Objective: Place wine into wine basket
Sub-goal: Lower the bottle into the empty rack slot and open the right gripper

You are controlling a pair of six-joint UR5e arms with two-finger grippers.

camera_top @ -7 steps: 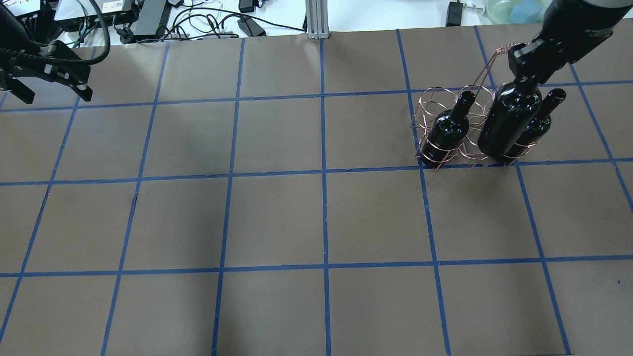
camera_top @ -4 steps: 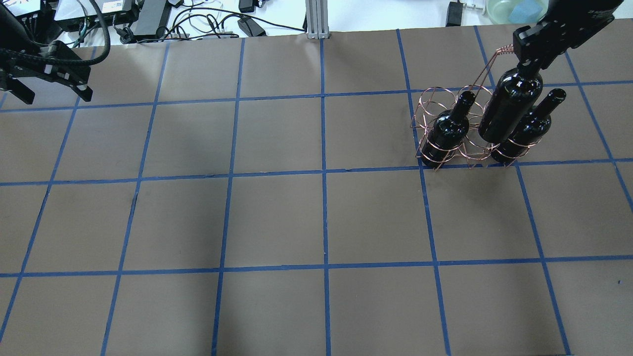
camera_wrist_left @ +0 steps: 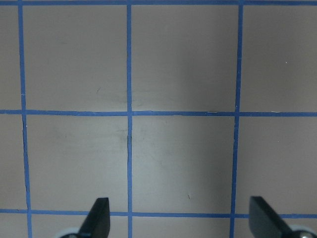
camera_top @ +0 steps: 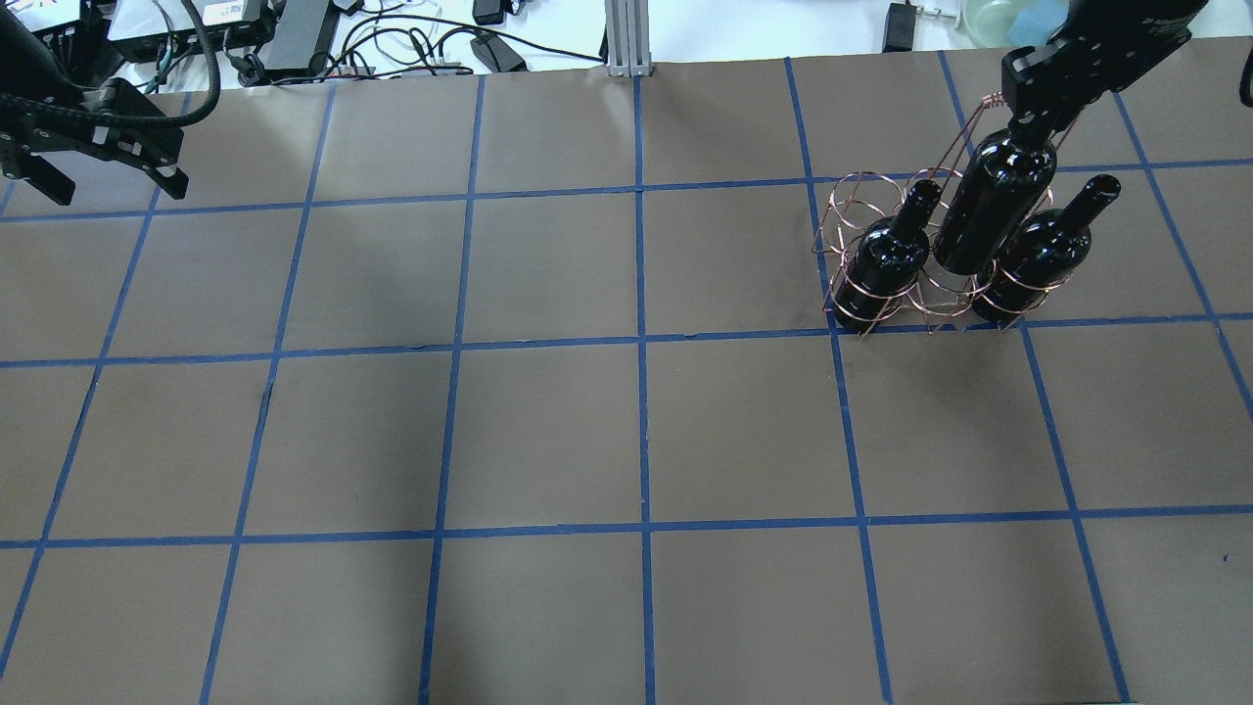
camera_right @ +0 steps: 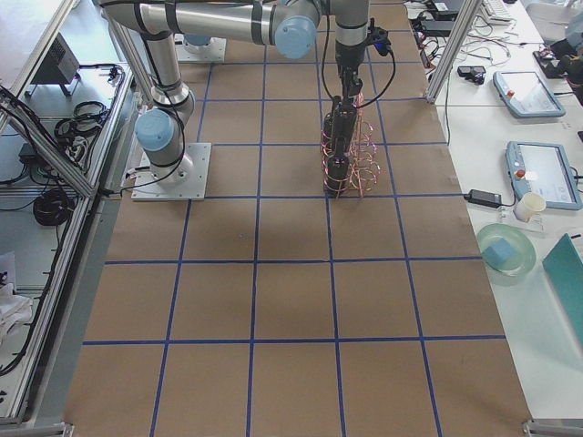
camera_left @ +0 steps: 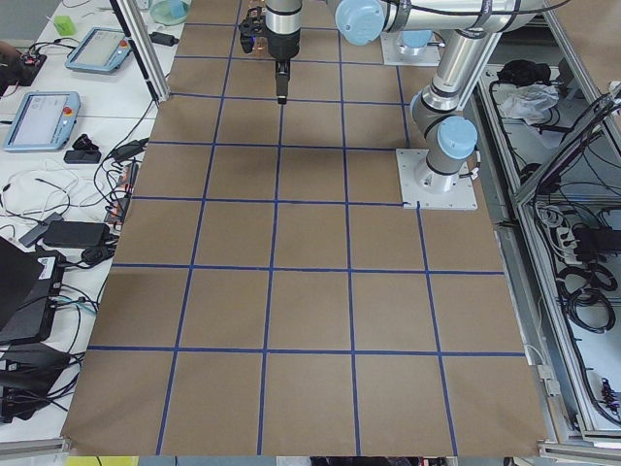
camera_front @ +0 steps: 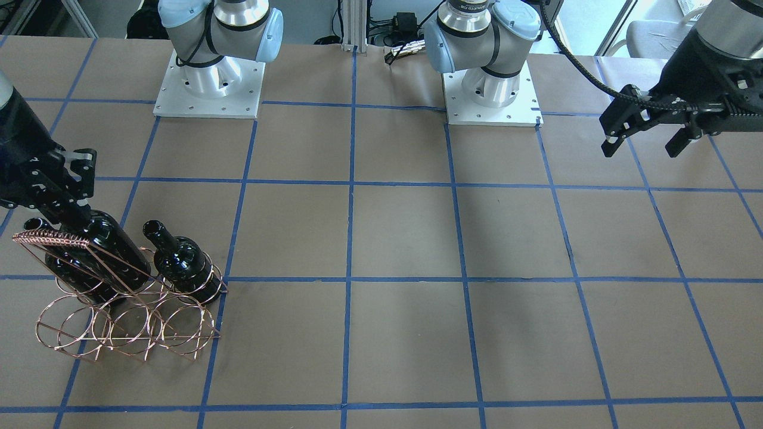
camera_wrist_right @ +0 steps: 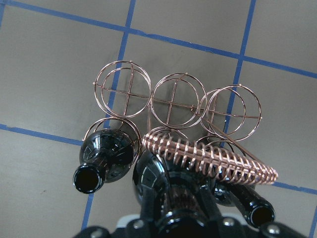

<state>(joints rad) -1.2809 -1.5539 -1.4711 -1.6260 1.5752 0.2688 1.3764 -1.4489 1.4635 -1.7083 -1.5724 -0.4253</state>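
Observation:
The copper wire wine basket [camera_top: 850,204] stands at the far right of the table, also in the front view [camera_front: 119,333] and the right wrist view [camera_wrist_right: 176,99]. Two black bottles [camera_top: 886,257] [camera_top: 1040,257] stand in its outer rings. My right gripper [camera_top: 1036,98] is shut on the neck of a third black wine bottle [camera_top: 989,211], whose base sits in the middle ring between them; it shows in the front view [camera_front: 104,250] behind the wrapped handle [camera_wrist_right: 208,158]. My left gripper [camera_top: 108,181] is open and empty at the far left, above bare table [camera_wrist_left: 181,220].
Cables, power bricks and boxes [camera_top: 294,29] lie beyond the far table edge. A bowl with a blue sponge [camera_top: 1018,20] sits beyond the edge behind the basket. Both arm bases [camera_front: 208,89] [camera_front: 492,89] stand on the robot's side. The basket's far row of rings [camera_wrist_right: 173,96] holds nothing.
My right gripper has shifted the held bottle slightly toward the far table edge. The left arm has barely moved.

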